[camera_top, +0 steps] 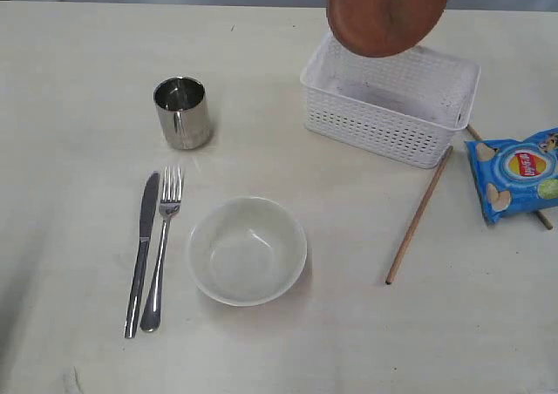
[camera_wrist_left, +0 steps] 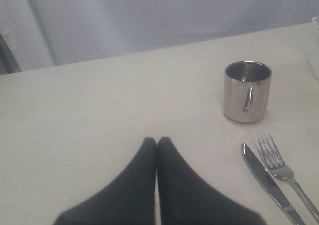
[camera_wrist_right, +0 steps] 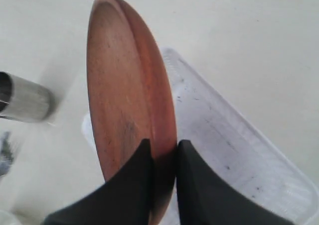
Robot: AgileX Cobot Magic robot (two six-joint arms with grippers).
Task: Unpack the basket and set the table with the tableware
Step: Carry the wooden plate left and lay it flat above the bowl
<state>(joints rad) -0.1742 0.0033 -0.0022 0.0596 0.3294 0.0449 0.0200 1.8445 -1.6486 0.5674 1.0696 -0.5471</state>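
Observation:
My right gripper [camera_wrist_right: 164, 148] is shut on the rim of the reddish-brown round plate [camera_wrist_right: 124, 100], which hangs tilted in the air above the white basket [camera_top: 390, 98]; the plate [camera_top: 388, 12] shows at the top of the exterior view. On the table [camera_top: 87, 80] stand the steel cup [camera_top: 183, 112], the knife [camera_top: 143, 250] beside the fork [camera_top: 163, 241], and the cream bowl [camera_top: 247, 249]. A wooden chopstick [camera_top: 420, 215] lies in front of the basket. My left gripper [camera_wrist_left: 157, 141] is shut and empty, well above bare table, apart from the cup [camera_wrist_left: 247, 90].
A blue crisp packet [camera_top: 516, 173] lies at the right edge, over a second chopstick [camera_top: 543, 219]. The basket's floor [camera_wrist_right: 224, 145] looks empty beneath the plate. Knife [camera_wrist_left: 266, 182] and fork [camera_wrist_left: 279, 168] lie near my left gripper.

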